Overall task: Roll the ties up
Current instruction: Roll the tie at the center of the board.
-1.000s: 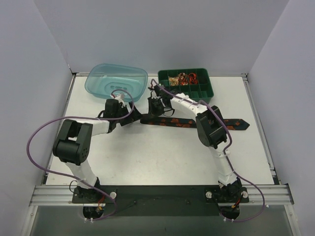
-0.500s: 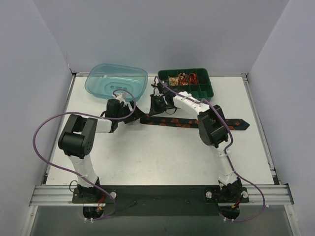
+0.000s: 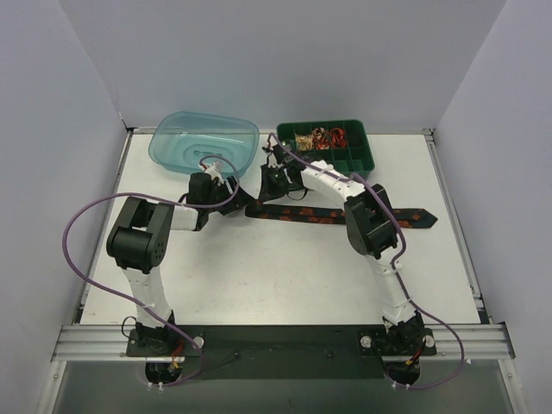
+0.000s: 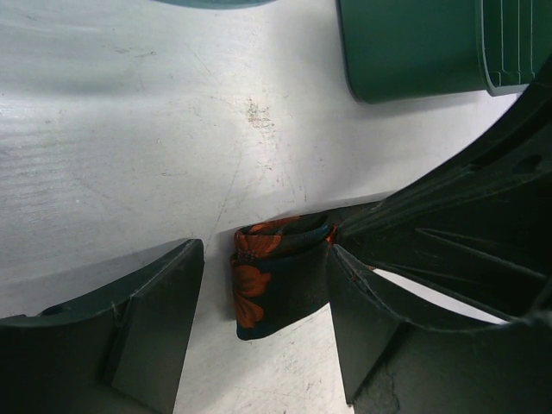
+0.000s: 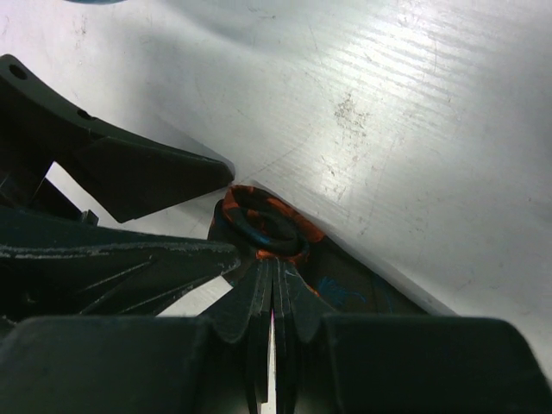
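Well, your green tray [image 3: 373,160] held orange-red rolls [image 3: 329,136] at the back; left pincer [image 4: 263,259] gaped around the rolled end of the tie [image 3: 315,215], right pincer [image 5: 272,259] closed, its grip unclear.

The tie [image 5: 244,210] lies on the white table [image 5: 388,103], its end coiled into a small roll. The right gripper [image 5: 273,267] has its jaws pressed together, tips touching the roll's near edge. Left of the roll, the left gripper [image 5: 235,207] has its jaws apart.

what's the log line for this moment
task: roll tie | left tool: open, straddling rolled end | right tool: shut on rolled end | rest: flat on table
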You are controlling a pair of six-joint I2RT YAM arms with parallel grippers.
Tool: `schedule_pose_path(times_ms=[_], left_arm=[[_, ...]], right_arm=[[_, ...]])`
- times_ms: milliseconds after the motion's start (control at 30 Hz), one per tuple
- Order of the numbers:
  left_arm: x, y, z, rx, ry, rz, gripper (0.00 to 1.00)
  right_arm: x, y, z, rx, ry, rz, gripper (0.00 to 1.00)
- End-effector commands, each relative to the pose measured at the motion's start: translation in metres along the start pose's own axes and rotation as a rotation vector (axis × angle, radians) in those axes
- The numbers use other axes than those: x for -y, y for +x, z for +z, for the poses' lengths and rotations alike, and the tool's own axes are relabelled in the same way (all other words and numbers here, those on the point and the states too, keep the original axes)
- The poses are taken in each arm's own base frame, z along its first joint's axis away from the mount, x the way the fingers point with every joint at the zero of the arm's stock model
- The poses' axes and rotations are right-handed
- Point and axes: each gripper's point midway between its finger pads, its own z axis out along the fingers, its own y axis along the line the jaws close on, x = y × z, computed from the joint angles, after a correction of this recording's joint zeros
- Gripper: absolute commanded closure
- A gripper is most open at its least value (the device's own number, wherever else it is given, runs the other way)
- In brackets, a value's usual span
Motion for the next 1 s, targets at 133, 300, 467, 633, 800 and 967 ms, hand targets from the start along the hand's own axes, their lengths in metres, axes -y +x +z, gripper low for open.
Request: schedule_pose_path(times_ms=[133, 300, 467, 633, 800, 967], left_arm=[[-0.014, 0.015, 0.0, -0.05, -0.05, -0.014, 0.31], [-0.012, 0.02, -0.001, -0.052, -0.032, -0.023, 0.31], [-0.01, 0.03, 0.002, -0.071, -0.022, -0.04, 0.32], [-0.005, 0.038, 0.0, -0.075, -0.026, -0.081, 0.34], [-0.011, 0.05, -0.006, -0.072, -0.065, -0.143, 0.37], [-0.006, 0.049, 0.003, -0.03, -0.01, -0.191, 0.51]], right_arm=[[-0.001, 0.004, 0.019, -0.019, -0.003, 0.013, 1.0], [0.006, 0.01, 0.023, -0.032, 0.014, 0.025, 1.0], [0.006, 0.01, 0.018, -0.024, 0.022, 0.022, 1.0], [0.006, 0.01, 0.008, 0.001, 0.029, 0.019, 1.0], [0.002, 0.008, -0.001, 0.021, 0.026, 0.016, 1.0], [0.001, 0.016, -0.004, 0.021, 0.028, 0.015, 1.0]])
